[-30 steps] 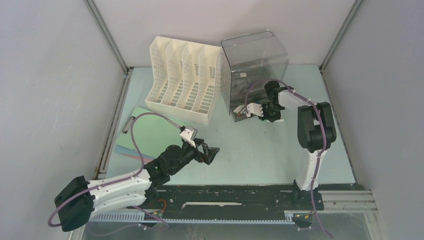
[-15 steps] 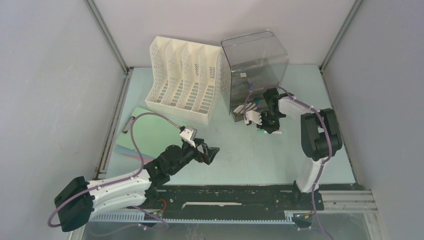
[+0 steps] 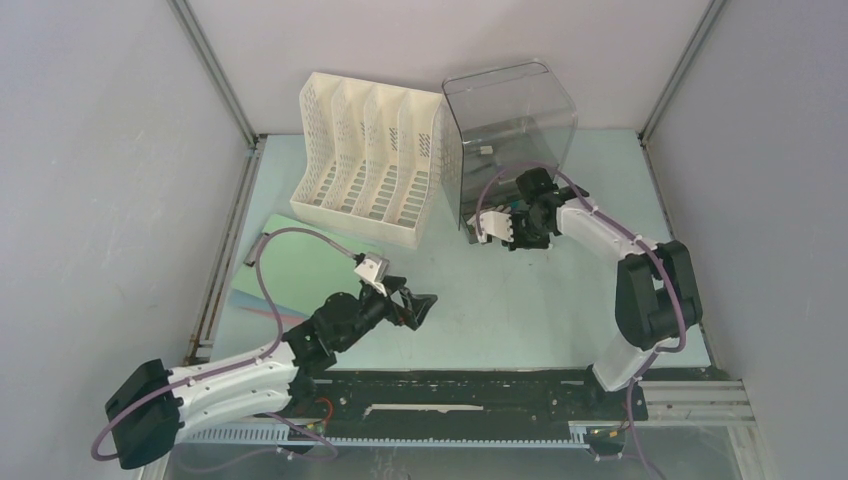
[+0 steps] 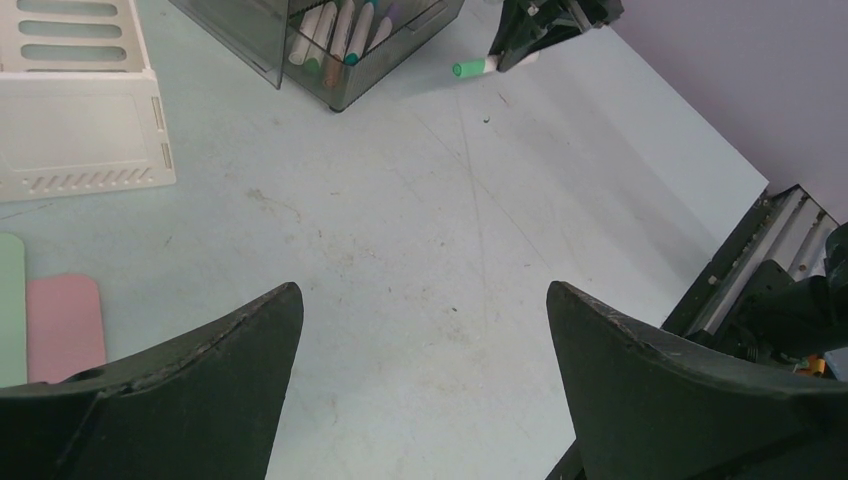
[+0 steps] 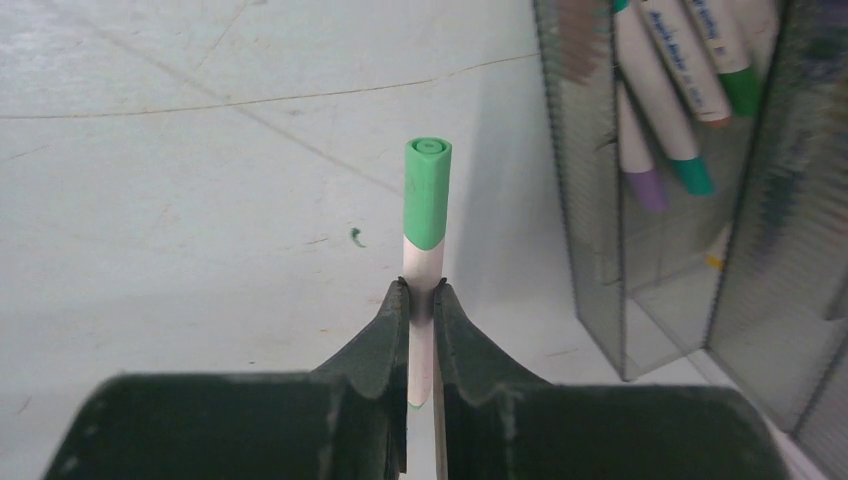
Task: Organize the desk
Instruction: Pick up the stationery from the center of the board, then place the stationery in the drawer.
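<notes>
Moved: right claw (image 5: 420, 295) has swung nearer the clear pen box (image 3: 510, 130).
Grip: pinched tight on the green-capped marker (image 5: 427, 200).
Idle arm: left claw (image 4: 422, 292) spread wide, holding nothing.
Underneath: pale mint surface (image 3: 520, 310), beneath both arms.

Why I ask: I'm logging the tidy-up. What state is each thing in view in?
Left hand: open, empty, over bare desk.
Right hand: shut on the green-capped marker.
Green-capped marker: capped, gripped by its white barrel, beside the clear organizer.
Clear organizer: holding several capped markers.
White file rack: upright, slots empty.
Green clipboard: lying flat on the desk.
</notes>
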Controlling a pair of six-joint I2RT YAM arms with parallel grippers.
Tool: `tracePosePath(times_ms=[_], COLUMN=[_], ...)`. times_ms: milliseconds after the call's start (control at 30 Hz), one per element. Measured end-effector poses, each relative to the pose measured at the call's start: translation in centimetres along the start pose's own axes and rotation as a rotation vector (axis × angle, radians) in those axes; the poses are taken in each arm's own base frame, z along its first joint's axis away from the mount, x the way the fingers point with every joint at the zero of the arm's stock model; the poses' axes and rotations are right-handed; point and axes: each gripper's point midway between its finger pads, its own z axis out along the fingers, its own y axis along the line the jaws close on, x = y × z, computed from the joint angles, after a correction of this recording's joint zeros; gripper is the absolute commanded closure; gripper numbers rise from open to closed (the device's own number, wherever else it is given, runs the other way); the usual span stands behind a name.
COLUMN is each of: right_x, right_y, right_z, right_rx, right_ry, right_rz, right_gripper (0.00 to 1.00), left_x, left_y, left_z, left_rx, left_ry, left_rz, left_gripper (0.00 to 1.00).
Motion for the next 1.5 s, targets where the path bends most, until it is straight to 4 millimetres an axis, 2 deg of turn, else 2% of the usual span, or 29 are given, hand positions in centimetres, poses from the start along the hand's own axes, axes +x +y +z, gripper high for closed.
tracePosePath(times_ms=[233, 567, 700, 900, 1067, 1233, 1500], right_x=[-2.0, -4.1, -4.4, -4.5, -4.2, -4.2, -4.3], right_y=[-2.8, -8.2, -9.3, -9.6, -9.6, -9.4, -8.0], right_z=[-0.5, -1.9, -2.2, -0.9, -0.8, -0.7, -0.7], right_rx=[0.137, 0.389, 0.442, 0.451, 0.454, 0.452, 0.403], right_ry=[0.026, 0.053, 0.062, 0.098, 0.113, 0.110, 0.078], right_rz=[-0.083, -0.141, -0.143, -0.146, -0.131, -0.108, -0.057], right_gripper=[1.00, 1.00, 0.88, 0.78, 0.71, 0.69, 0.69], left_x=[0.8, 0.5, 0.5, 0.6, 0.7, 0.7, 0.6], left_y=[0.5, 0.7, 0.9, 1.2, 1.2, 1.2, 1.2], left_z=[-0.5, -1.3, -1.6, -1.8, -1.8, -1.8, -1.8], left_rx=[-0.004, -0.004, -0.014, -0.021, -0.022, -0.021, -0.021], left_ry=[0.009, -0.012, -0.019, -0.020, -0.017, -0.017, -0.017], left_rz=[0.001, -0.004, -0.004, -0.004, -0.003, -0.004, -0.005], left_gripper=[0.00, 0.00, 0.00, 0.00, 0.00, 0.00, 0.00])
